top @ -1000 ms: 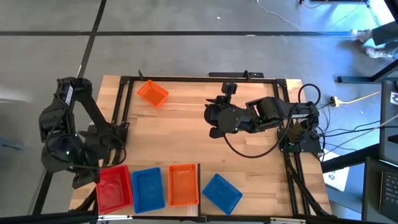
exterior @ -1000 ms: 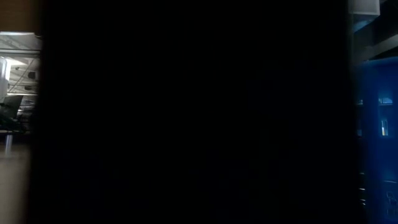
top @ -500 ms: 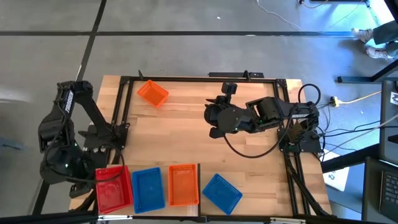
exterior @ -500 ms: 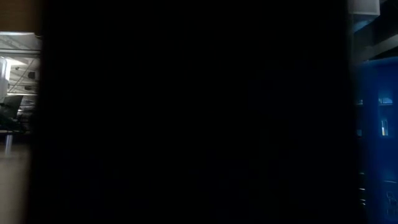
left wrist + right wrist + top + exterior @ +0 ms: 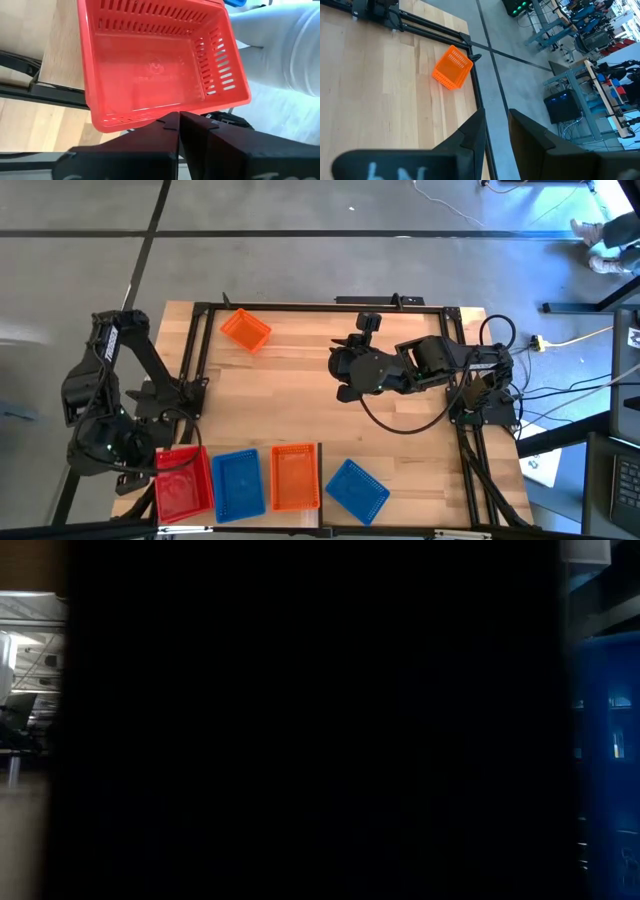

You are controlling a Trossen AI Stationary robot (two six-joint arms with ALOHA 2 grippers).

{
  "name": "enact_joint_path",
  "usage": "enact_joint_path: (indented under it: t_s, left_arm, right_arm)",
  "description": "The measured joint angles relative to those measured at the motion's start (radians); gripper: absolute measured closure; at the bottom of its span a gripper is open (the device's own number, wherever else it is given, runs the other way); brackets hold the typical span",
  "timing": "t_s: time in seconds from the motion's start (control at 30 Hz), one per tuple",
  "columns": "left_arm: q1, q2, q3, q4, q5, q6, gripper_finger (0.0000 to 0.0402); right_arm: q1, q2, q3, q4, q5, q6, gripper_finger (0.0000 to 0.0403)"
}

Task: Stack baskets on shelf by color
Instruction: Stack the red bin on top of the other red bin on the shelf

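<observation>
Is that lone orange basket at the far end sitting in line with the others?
No: the orange basket lies alone, tilted, far from the row.

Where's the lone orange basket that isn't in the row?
In the high view, the lone orange basket lies tilted near the table's far edge, left of centre, apart from the row of baskets along the near edge.

No words or numbers can be read. The red basket (image 5: 160,65) has a small raised mark in the middle of its floor, too faint to read.
</observation>
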Motion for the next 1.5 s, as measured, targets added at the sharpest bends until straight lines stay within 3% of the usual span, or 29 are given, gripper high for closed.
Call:
enact_joint_path:
  t_s: [0.7,0.97,1.2,1.5]
  left_arm:
    - [0.0,-0.003,0.001,-0.046,0.026,0.01,0.0401]
    - [0.0,-0.005,0.079,-0.037,0.031,-0.038,0.0401]
    - [0.0,-0.002,0.001,-0.048,0.157,-0.071,0.0401]
    - [0.0,-0.002,-0.075,-0.003,0.179,-0.058,0.0401]
  right_arm:
    - [-0.001,0.0,0.0,0.0,0.014,-0.001,0.0315]
    - [-0.001,0.0,0.0,0.016,0.036,-0.05,0.0315]
    - [-0.001,0.0,0.0,0.036,0.035,-0.052,0.0315]
    - [-0.001,0.0,0.0,0.036,-0.182,-0.05,0.0315]
